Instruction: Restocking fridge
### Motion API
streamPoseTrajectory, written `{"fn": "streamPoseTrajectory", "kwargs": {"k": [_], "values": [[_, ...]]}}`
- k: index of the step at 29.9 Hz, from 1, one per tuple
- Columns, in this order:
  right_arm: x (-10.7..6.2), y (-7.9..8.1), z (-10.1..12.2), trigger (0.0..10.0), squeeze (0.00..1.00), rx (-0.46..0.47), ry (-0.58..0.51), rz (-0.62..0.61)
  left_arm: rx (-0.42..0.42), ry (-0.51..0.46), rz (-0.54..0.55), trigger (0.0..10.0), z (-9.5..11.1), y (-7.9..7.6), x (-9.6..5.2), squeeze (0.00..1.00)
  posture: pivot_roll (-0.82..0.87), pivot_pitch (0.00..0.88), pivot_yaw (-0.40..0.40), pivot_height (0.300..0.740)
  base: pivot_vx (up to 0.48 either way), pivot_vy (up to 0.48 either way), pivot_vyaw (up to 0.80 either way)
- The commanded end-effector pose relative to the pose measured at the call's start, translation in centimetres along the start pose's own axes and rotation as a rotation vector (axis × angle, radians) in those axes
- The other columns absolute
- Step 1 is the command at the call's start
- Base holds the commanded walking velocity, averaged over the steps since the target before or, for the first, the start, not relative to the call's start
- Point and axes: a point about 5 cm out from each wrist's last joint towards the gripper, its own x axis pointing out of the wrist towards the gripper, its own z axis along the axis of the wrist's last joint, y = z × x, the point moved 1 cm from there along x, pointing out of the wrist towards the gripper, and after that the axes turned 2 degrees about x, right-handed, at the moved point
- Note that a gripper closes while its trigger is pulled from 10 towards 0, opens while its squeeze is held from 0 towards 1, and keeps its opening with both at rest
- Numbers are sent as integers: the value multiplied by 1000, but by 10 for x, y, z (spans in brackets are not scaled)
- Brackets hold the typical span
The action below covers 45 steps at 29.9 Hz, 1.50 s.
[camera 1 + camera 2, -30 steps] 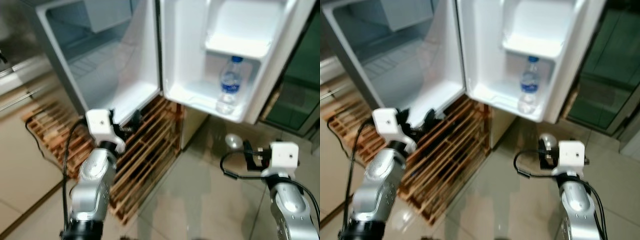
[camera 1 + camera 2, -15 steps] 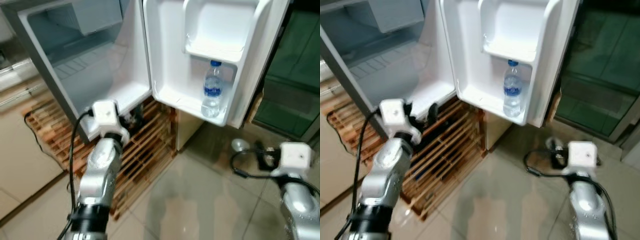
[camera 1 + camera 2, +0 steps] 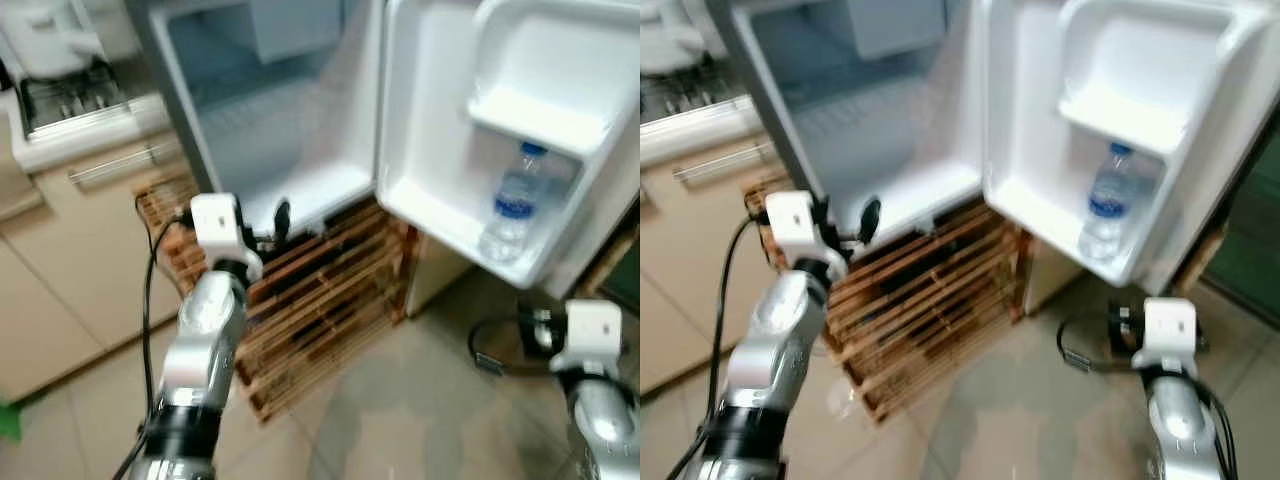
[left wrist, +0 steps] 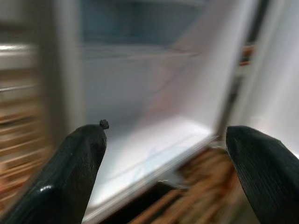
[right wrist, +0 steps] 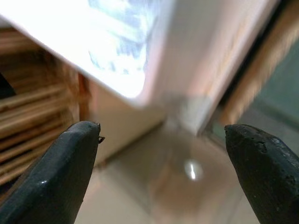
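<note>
The fridge (image 3: pixel 290 130) stands open, its inside bare and white. Its door (image 3: pixel 430 150) swings out to the right, and a clear water bottle (image 3: pixel 510 205) with a blue cap and label stands upright in the door's lower shelf. My left gripper (image 3: pixel 268 228) is raised in front of the fridge's bottom edge, open (image 4: pixel 163 140) with nothing between its fingers. My right gripper (image 3: pixel 535 330) is low at the right, below the door shelf and over the floor. It is open (image 5: pixel 163 140) and holds nothing.
A wooden slatted pallet (image 3: pixel 320 300) lies under the fridge. Beige cabinets (image 3: pixel 80 230) with a metal handle run along the left, a gas stove on top. Glossy tiles (image 3: pixel 400 400) spread ahead. A black cable (image 3: pixel 490 350) loops by my right wrist.
The camera has swung to the left, so the fridge and door sit further right and the stove has come into view. Both arms keep much the same pose.
</note>
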Motion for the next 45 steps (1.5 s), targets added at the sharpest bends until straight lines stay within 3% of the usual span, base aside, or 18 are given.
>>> {"fn": "streamPoseTrajectory", "kwargs": {"k": [1,3,5,6,7,8,9,10,16,20,24,31,36,42,45], "values": [[-6,-19,-28,10000,0,9,150,-45,-11,14,-17,10000,-1,-5,3,0,-171,0,74,740,0,0,0],[-11,-46,-52,10000,0,-21,292,-149,40,87,-20,10000,-13,0,7,0,-171,0,74,740,0,0,0],[-12,-76,-55,10000,0,-40,332,-286,79,189,5,10000,-29,10,10,0,-171,0,75,740,0,0,0],[-12,-76,-55,10000,0,-40,332,-286,79,189,5,10000,-29,10,10,0,-171,0,75,740,0,0,0],[-7,-98,-46,10000,0,-72,307,-380,67,233,33,10000,-35,18,12,0,-176,0,82,740,0,0,0],[-2,-109,-36,10000,0,-83,283,-423,80,260,39,10000,-38,22,13,0,-175,0,85,740,0,0,0],[-2,-109,-36,10000,0,-83,283,-423,80,260,39,10000,-38,22,13,0,-175,0,85,740,0,0,0],[6,-130,-15,10000,0,-118,232,-504,82,286,54,10000,-42,28,14,0,-176,0,92,740,0,0,0],[19,-158,22,10000,0,-183,146,-576,87,302,28,10000,-44,27,14,0,-172,0,101,740,0,0,0],[34,-182,74,10000,0,-261,-2,-632,96,328,-27,10000,-52,18,13,0,-168,0,100,740,0,0,0],[52,-172,120,10000,0,-229,-169,-535,119,366,-40,10000,-63,16,6,0,-169,0,95,740,0,0,0],[70,-153,139,10000,0,-175,-225,-369,184,422,-9,10000,-73,23,4,0,-171,0,103,740,0,0,0],[83,-133,163,10000,0,-66,-303,-195,196,380,-12,10000,-62,26,9,0,-125,0,101,740,0,0,0],[90,-120,172,10000,0,-20,-328,-128,208,365,-6,10000,-56,34,7,0,-101,0,118,740,0,0,0],[99,-91,183,10000,0,21,-371,9,231,361,-28,10000,-55,35,2,0,-81,0,111,740,0,0,0]]}}
